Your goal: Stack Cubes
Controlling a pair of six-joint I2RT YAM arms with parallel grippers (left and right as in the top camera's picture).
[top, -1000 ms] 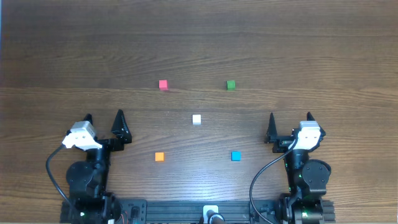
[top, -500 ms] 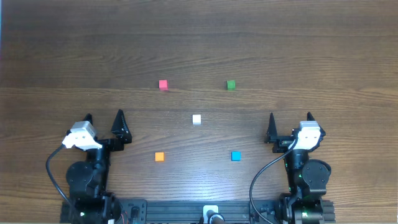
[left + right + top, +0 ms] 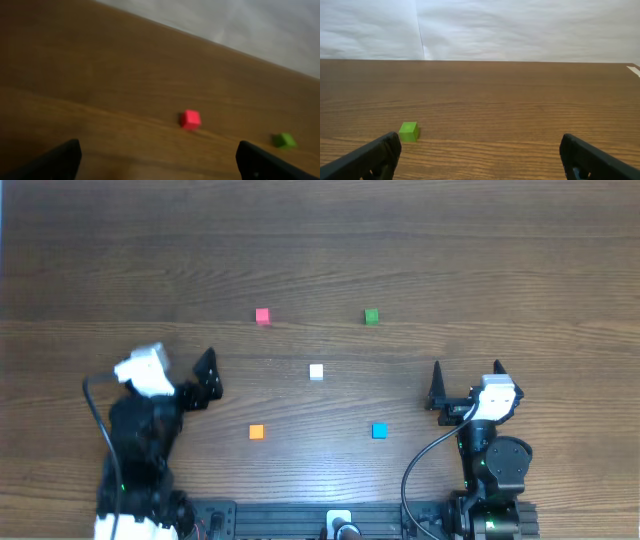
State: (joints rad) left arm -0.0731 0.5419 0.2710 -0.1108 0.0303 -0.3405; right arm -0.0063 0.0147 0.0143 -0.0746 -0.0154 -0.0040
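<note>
Only the left gripper [image 3: 160, 167] has swung, jaws apart, toward the small pink cube [image 3: 262, 315] on the brown wooden table [image 3: 500, 260]; the right gripper [image 3: 466, 370] is spread too. Better to centre that cube between the jaws before closing.

A green cube [image 3: 409, 131] sits on the wooden table [image 3: 530, 100] beyond the wide-spread fingers of the right gripper [image 3: 480, 149], with a white wall [image 3: 520, 30] behind.

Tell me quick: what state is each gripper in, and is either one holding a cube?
Left gripper: open, holding nothing.
Right gripper: open, holding nothing.
</note>
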